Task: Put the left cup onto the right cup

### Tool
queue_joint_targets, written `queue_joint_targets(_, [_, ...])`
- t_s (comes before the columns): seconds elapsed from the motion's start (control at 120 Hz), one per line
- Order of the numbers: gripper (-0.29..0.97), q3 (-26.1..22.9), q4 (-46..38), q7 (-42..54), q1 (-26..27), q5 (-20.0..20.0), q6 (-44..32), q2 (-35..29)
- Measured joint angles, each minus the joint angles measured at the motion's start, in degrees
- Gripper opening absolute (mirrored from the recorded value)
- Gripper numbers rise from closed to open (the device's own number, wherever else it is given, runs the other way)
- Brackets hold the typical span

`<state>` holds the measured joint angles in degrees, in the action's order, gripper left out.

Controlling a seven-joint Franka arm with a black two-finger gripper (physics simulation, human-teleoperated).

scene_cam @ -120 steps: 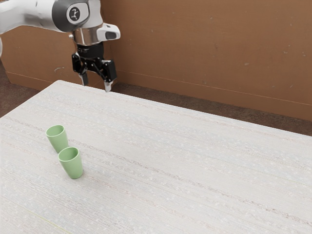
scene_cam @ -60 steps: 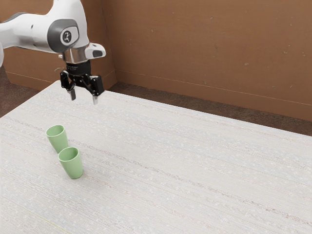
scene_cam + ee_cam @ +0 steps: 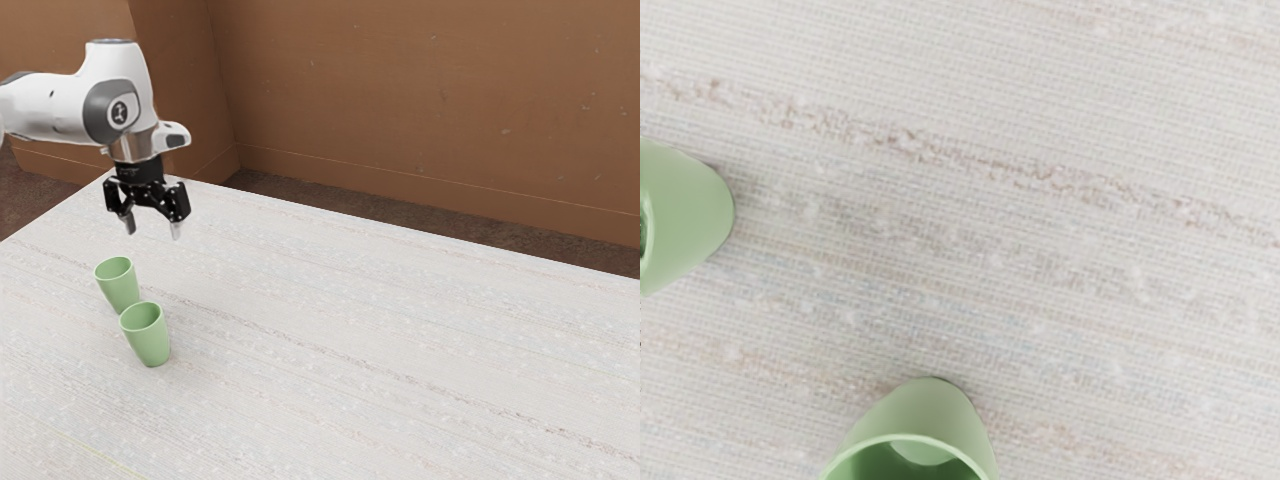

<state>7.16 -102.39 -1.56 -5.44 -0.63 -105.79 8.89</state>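
Gripper [image 3: 152, 229]: held in the air over the table [image 3: 400, 330], toward the exterior view's left, with the fingers pointed down. The jaws are spread apart and nothing is held between them. It is carried by the white arm [image 3: 55, 105], which enters from the exterior view's left.

Far cup [image 3: 117, 283]: green, upright, mouth up, standing on the table. It is placed below the gripper and slightly toward the exterior view's left of it. Open air is seen between the fingertips and the rim.

Near cup [image 3: 146, 333]: green, of the same shape, upright, mouth up, standing on the table. It is placed just beside the far cup, closer to the camera and a little toward the exterior view's right. In the exterior view its rim overlaps the foot of the far cup.

Wrist view: both cups are seen from above, with a strip of bare table between them, so they are recorded as apart. One is seen by its open mouth, the other by its side wall. Which is which cannot be told.

Neither cup is set on the other.

Surroundings: a pale, streaked tabletop. A brown wall [image 3: 420, 90] is seen behind it, with a dark floor [image 3: 420, 212] at its foot.
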Motion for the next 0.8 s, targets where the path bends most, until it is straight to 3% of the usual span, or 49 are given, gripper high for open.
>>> queue_joint_targets(0.8, [0.61,-0.13,-2.05,1.45,-6.20,-0.16,-3.02,2.96])
